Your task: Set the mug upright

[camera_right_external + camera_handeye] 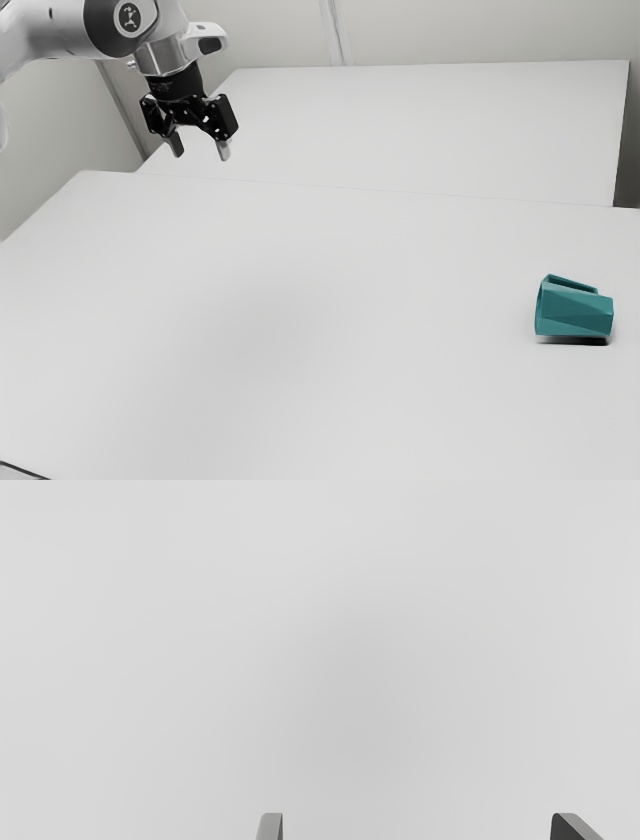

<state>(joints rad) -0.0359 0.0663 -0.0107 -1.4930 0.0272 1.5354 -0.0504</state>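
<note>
The teal, faceted mug point(574, 309) lies on its side near the exterior view's right edge, its rim end toward the exterior view's left and its handle on the upper side. High above the table at the exterior view's upper left hangs the black gripper point(199, 154), far from the mug. Its two fingers stand wide apart with nothing between them. In the wrist view the gripper point(416, 825) shows its fingertips well apart over bare table surface.
A broad white table point(300, 330) lies under the arm and the mug. Behind it stands another white surface point(420, 125), with pale walls beyond. A dark thin line point(22, 470) crosses the exterior view's lower left corner.
</note>
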